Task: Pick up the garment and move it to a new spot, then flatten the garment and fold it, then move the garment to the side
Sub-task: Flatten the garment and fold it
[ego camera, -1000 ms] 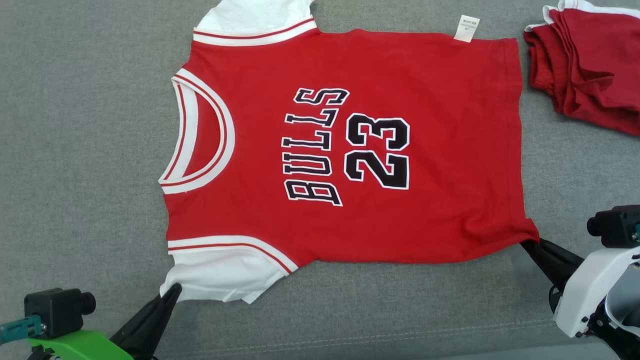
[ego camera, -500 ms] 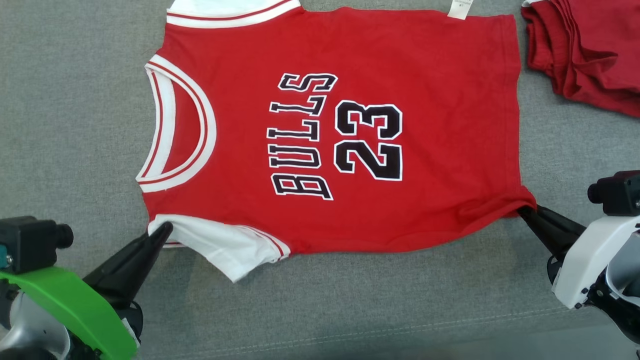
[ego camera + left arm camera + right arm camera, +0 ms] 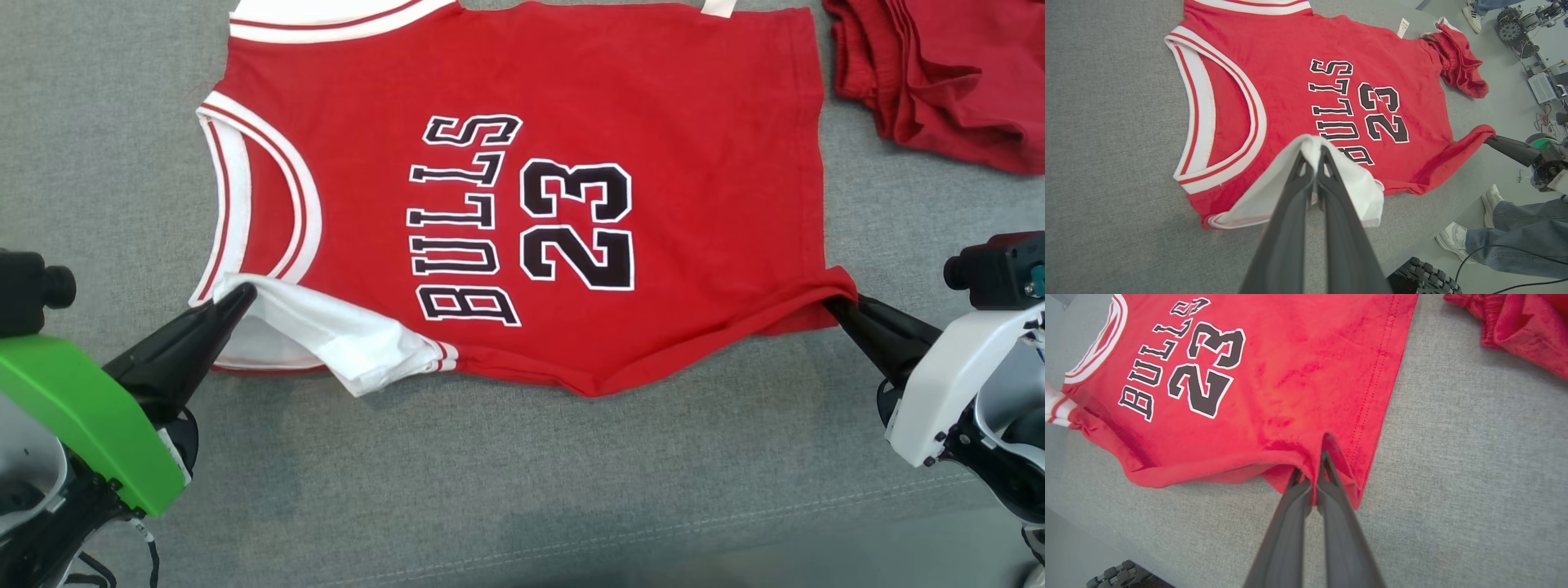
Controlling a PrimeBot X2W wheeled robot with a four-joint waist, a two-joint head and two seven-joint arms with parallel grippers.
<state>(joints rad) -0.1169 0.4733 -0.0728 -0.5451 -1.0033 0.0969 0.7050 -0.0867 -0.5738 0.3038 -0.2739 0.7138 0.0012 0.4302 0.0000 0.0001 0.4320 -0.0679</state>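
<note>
The jersey [image 3: 531, 204] is red, with white-and-red striped trim at the neckline, white sleeves, and "BULLS 23" in black letters edged white. It lies face up on the grey padded surface [image 3: 490, 490], neck toward the robot's left, hem toward its right. Its near white sleeve [image 3: 343, 339] is drawn up over the chest, pinched between the closed fingers of the left gripper [image 3: 237, 298]. The right gripper [image 3: 834, 306] is clamped on the near hem corner, raising a wrinkled ridge there. A crumpled dark red garment [image 3: 939, 73] lies near the far hem corner, apart from it.
</note>
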